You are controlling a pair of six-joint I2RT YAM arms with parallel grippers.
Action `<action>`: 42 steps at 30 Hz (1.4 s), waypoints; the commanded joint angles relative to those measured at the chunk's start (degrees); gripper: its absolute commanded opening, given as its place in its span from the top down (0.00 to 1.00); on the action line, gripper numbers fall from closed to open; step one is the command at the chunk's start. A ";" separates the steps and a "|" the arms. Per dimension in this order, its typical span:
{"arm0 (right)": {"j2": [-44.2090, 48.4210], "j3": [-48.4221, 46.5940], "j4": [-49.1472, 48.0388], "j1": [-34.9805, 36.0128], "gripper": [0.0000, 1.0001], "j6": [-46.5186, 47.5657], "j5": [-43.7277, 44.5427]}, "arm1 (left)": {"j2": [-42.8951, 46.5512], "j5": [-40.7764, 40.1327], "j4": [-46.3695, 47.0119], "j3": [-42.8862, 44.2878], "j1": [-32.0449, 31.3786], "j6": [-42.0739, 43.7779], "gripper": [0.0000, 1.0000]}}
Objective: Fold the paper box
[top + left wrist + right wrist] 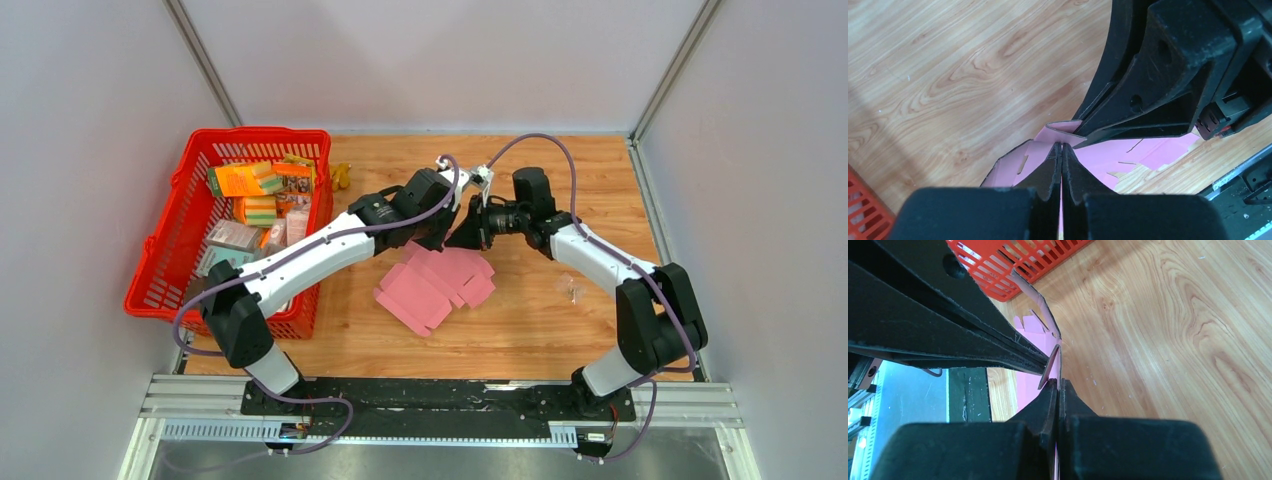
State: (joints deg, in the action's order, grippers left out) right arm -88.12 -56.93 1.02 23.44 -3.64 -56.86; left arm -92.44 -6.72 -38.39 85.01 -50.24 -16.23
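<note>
We see pale grey walls (90, 150) closing in a wood-grain table (560, 330). At its left stands a red plastic basket (262, 132) of printed packages (245, 180). The pink paper box (430, 290) hangs over mid-table as an unfolded cut-out. The left gripper (1061, 146) and right gripper (1058, 382) each pinch its far edge, fingers pressed together on the card.
</note>
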 commanded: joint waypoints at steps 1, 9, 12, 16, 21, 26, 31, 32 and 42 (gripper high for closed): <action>2.60 -0.55 -4.71 -0.24 1.00 -1.37 -2.99 | 4.17 -0.40 2.26 -1.07 -0.30 -0.30 0.93; 2.34 -0.55 -4.71 -0.24 1.00 -1.37 -2.99 | 21.59 -4.34 2.27 -19.78 0.84 -2.66 0.64; 1.99 -0.64 -4.71 -0.24 1.00 -1.55 -3.08 | 26.52 -6.80 1.48 -23.74 2.33 -4.07 0.63; 1.72 -0.73 -4.80 -0.24 1.00 -1.72 -3.08 | 29.86 -10.24 2.09 -27.18 3.65 -6.26 0.82; 1.63 -0.64 -5.06 -0.24 1.00 -1.99 -2.73 | 28.02 -11.03 5.77 -28.41 3.92 -8.11 0.98; 1.54 -0.64 -5.32 -0.15 1.00 -2.42 -2.99 | 25.39 -14.02 9.73 -28.59 3.92 -9.00 1.00; 1.63 -0.55 -5.32 -0.24 1.00 -2.34 -2.91 | 23.63 -14.64 14.65 -29.11 4.80 -10.49 1.00; 1.63 -0.55 -5.32 -0.24 1.00 -2.25 -2.90 | 23.36 -13.24 16.31 -29.38 4.89 -10.92 1.00; 1.72 -0.55 -5.67 -0.24 1.00 -2.78 -2.90 | 21.16 -3.83 21.60 -32.80 4.97 -18.12 1.00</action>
State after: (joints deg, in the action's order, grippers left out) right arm -87.96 -56.88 -1.58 23.16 -5.82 -58.67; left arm -71.88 -15.38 -21.80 54.11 -45.41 -29.26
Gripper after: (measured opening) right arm 0.011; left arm 0.007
